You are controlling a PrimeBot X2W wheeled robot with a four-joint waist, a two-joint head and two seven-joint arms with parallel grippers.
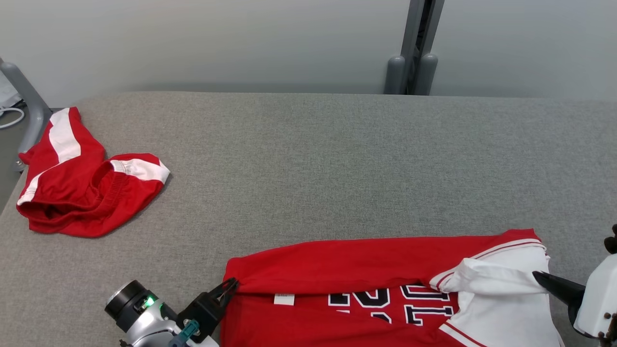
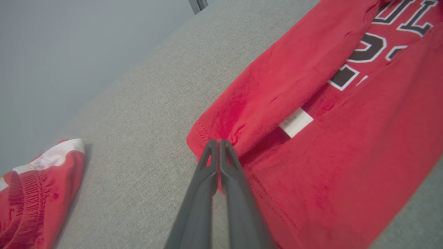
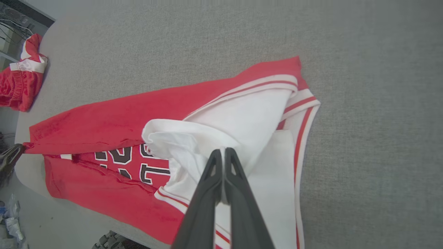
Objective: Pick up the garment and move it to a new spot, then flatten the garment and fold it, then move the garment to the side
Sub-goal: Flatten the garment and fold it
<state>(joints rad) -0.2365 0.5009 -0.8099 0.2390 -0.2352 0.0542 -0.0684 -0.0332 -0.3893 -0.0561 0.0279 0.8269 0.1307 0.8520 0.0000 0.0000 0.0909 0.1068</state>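
Observation:
The garment (image 1: 347,265) is a red jersey with white sleeves and black numbers, lying along the near edge of the grey table (image 1: 337,159). Its far half is folded over toward me, partly covering the numbers. My left gripper (image 1: 234,284) is shut on the garment's red left corner, where the fold meets the hem (image 2: 207,135). In the left wrist view the left gripper (image 2: 219,142) pinches that corner. My right gripper (image 1: 536,274) is shut on the bunched white sleeve cloth (image 3: 193,138) at the garment's right end. The right wrist view shows the right gripper (image 3: 223,151) closed with white fabric between its tips.
Crumpled red shorts with white stripes (image 1: 82,183) lie at the table's far left edge. A grey post (image 1: 412,53) stands behind the table against the wall. A slanted grey frame leg (image 1: 24,101) rises off the left side. Bare grey cloth surface stretches between shorts and jersey.

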